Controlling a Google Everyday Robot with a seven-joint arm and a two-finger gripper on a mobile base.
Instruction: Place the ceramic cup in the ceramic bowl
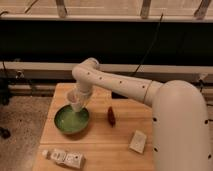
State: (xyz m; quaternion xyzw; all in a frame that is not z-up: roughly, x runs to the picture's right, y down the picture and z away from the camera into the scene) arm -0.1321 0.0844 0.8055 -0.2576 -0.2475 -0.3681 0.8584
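Note:
The green ceramic bowl sits on the left part of the wooden table. The small white ceramic cup hangs just over the bowl's far rim, held at the end of my white arm. My gripper comes down from the arm's wrist and is shut on the cup, which covers most of the fingers. The cup's lower end is at about the height of the rim, and I cannot tell whether it touches the bowl.
A dark red object lies right of the bowl. A flat white packet lies at the front right. A white bottle lies on its side at the front left edge. My arm's large shell fills the right side.

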